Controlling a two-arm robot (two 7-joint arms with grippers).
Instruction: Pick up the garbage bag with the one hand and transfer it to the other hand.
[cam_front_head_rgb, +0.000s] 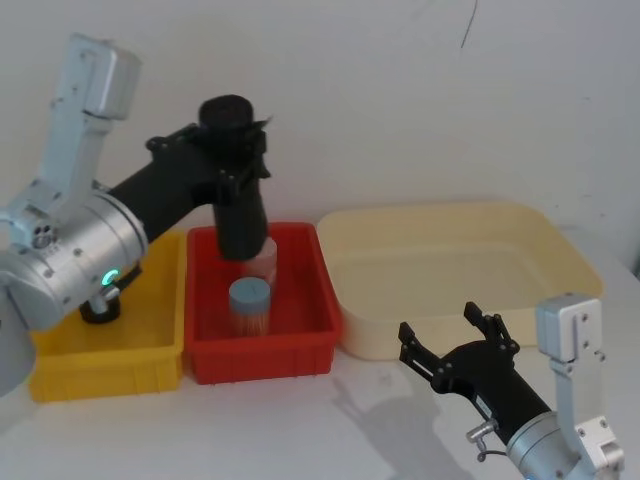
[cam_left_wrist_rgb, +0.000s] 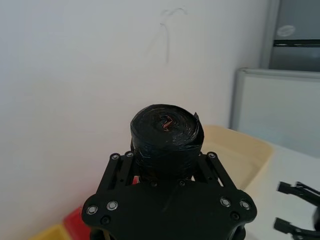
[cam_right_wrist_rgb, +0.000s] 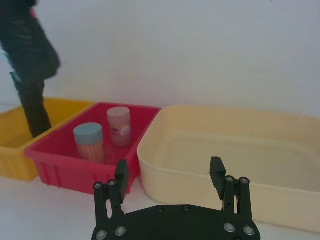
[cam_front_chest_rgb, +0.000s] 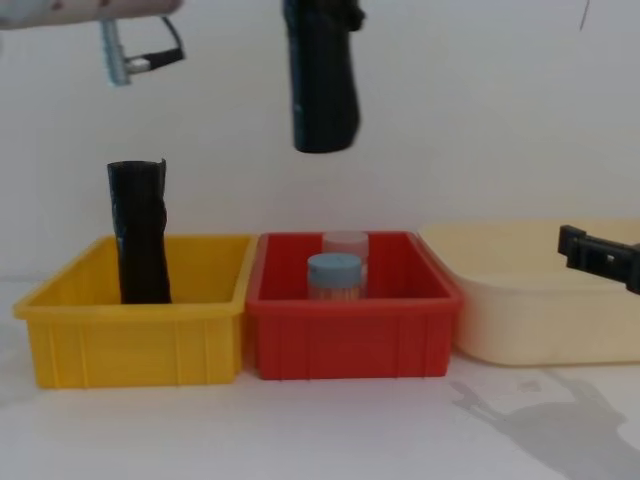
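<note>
Item 1. Garbage bag, a thick black roll of crinkly plastic film: hanging upright in the air, well above the red rectangular plastic bin. The left gripper, black and long-fingered on a silver-grey arm, is clenching the roll near its upper end, with fingers pressing in from both sides.

Item 2. Right gripper, black and long-fingered: hovering low at the front right, just before the cream rounded plastic tub. Its fingers are standing spread apart, grasping nothing.

Item 3. Red bin: holding two upright jars, the blue-lidded jar sitting in front of the pink-lidded jar.

Item 4. Yellow rectangular plastic bin: sitting just beside the red bin on its left. A slimmer black roll is standing upright in it.
</note>
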